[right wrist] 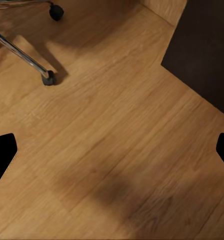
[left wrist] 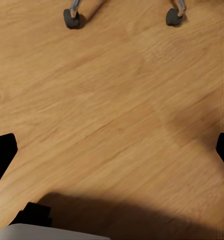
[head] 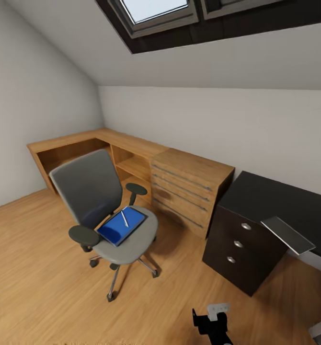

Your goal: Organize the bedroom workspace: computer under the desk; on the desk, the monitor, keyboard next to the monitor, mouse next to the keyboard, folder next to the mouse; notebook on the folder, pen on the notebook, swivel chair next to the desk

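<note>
On the swivel chair's (head: 124, 239) grey seat lies the blue folder (head: 120, 226) with the pen (head: 125, 219) across it, awaiting transfer to the desk (head: 275, 201). Over bare floor (left wrist: 112, 110), the left gripper (left wrist: 112, 147) and right gripper (right wrist: 112, 147) hang spread apart, empty for approach.

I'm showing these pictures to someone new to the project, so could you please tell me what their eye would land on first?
Probably the grey swivel chair standing alone in the middle of the wooden floor, with a bright blue folder lying on its seat and a thin pen on top of it. Behind it, a light wooden drawer chest stands against the wall, with a dark cabinet just to its right under the black desk.
</note>
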`<state>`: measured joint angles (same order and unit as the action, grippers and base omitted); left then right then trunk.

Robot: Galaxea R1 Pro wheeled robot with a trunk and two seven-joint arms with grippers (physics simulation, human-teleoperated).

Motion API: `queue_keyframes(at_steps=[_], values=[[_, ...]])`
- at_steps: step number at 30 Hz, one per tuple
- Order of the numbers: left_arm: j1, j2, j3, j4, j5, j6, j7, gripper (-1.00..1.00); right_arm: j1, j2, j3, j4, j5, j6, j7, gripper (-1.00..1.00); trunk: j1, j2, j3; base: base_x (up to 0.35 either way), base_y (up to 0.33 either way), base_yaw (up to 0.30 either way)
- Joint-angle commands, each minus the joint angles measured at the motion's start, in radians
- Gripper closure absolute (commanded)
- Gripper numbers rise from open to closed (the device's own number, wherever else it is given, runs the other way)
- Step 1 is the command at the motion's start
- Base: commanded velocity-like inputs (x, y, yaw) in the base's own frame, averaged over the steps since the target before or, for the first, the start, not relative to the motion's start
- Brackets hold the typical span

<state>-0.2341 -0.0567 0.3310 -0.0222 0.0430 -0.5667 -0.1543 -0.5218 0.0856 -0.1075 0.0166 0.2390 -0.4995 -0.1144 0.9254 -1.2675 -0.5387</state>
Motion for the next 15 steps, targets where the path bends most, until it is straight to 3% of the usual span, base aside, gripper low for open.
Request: queue_keyframes(at_steps=[1,15], values=[[-0.001,0.0,0.008,0.001,0.005,-0.001,-0.01,-1.0,-0.001,0.0,-0.008,0.001,0.011,-0.004,-0.005,-1.0,0.0,-0.001,-0.001,0.0,0.0,0.277],[-0.001,0.0,0.008,0.001,0.005,-0.001,-0.01,-1.0,-0.001,-0.002,-0.008,0.001,0.011,-0.005,-0.005,-1.0,0.0,-0.001,-0.003,0.0,0.0,0.276]])
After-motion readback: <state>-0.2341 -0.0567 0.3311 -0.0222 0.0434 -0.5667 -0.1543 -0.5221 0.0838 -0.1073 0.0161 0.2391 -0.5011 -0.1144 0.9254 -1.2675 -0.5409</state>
